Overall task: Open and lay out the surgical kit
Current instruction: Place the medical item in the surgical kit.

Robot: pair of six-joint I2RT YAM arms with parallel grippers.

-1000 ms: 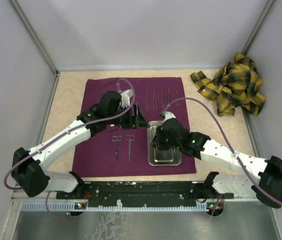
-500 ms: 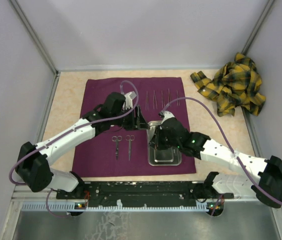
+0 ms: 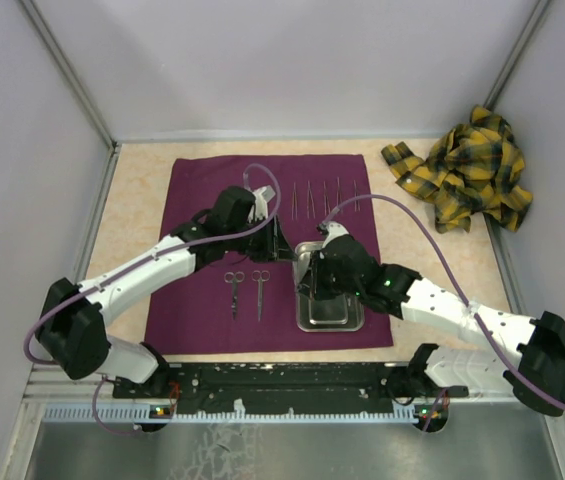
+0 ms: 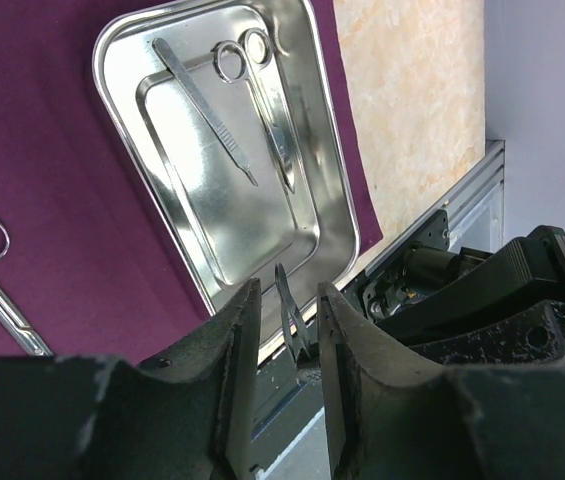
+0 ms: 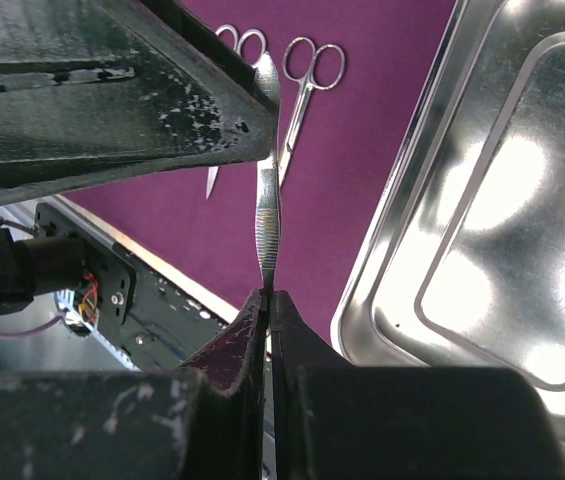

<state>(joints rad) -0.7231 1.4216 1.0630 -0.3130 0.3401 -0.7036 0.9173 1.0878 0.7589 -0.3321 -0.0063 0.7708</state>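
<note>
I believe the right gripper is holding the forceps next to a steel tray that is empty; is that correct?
Not quite: the tray is not empty. The left wrist view shows a pair of scissors and a slim flat handle lying in it. The rest stands: the right gripper holds the forceps beside it.

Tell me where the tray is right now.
In the top view the tray sits on the purple cloth, at its near right corner, partly under the right arm, with two scissors just to its left.
</note>
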